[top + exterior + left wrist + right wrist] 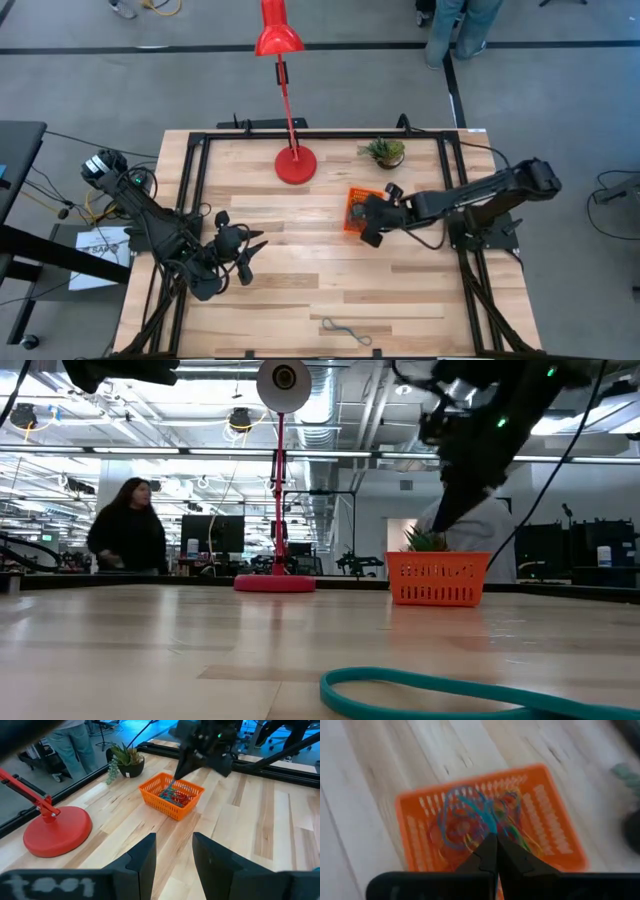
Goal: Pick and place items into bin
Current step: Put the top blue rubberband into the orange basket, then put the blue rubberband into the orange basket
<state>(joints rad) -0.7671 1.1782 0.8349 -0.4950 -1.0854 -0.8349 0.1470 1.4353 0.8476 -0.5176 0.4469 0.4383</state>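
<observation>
The orange bin (pixel 352 205) stands right of the table's middle and holds a tangle of red, teal, yellow and green bands (pixel 465 827). My right gripper (pixel 492 840) hovers just above the bin (pixel 150 787), shut on a teal band. One more teal band (pixel 345 328) lies flat on the wood near the table's near edge, and it fills the foreground of the low view (pixel 440 695). My left gripper (pixel 173 855) is open above the table's left side (pixel 240 250), well away from the bin. My right gripper pinches a teal band (pixel 482 817) between its two fingertips, coming from above and pointing down into the bin. The band hangs as a thin strand (pixel 172 784) below the fingers, and its lower part reaches the pile of bands in the bin.
A red lamp's round base (pixel 295 165) stands at the table's far middle, with a small potted plant (pixel 385 152) just beyond the bin. Black rails (pixel 200 180) run along the table's edges. A person (pixel 130 535) is in the room behind.
</observation>
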